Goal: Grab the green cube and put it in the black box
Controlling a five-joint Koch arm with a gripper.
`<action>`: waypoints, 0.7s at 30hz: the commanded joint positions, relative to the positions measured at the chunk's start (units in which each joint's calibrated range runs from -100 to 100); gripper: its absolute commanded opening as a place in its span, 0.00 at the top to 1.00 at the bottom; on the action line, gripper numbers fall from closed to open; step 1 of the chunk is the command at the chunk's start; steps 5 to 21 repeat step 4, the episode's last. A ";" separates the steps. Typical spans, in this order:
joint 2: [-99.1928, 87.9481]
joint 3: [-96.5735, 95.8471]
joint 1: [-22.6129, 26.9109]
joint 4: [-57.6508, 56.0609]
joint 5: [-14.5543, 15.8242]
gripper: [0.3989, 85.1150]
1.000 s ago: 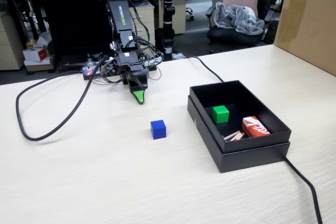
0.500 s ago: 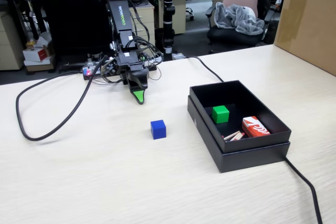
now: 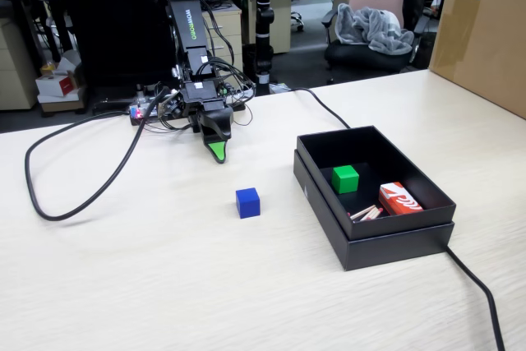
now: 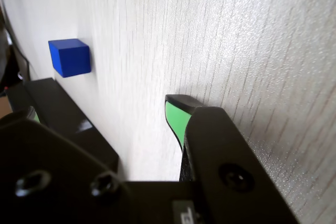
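- Fixed view first: I see the green cube [image 3: 345, 178] already resting on the floor of the black box [image 3: 409, 231], toward the box's middle, apart from a red and white packet [image 3: 399, 199] and some thin sticks [image 3: 366, 214] lying in the nearer right corner.
- My gripper [image 3: 217, 150] hangs low over the surface [image 3: 123, 277] well to the left of the box in this view, tip pointing down, holding nothing.
- From it, the cube lies to the right and a little toward the camera, behind the box's near wall.
- Wrist view gives me one green-tipped finger [image 4: 177, 119] and a dark body beside it; I judge the jaws wide open, with bare surface showing between.
- A blue cube [image 3: 247, 202] sits between gripper and box, nearer the gripper.
- I judge the task finished, with no further reach needed.
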 commanded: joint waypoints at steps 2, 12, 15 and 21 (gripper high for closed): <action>0.25 -0.47 0.00 -1.64 0.00 0.43; 0.25 -0.57 0.00 -1.64 0.00 0.43; 0.25 -0.57 0.00 -1.64 0.00 0.43; 0.25 -0.57 0.00 -1.64 0.00 0.43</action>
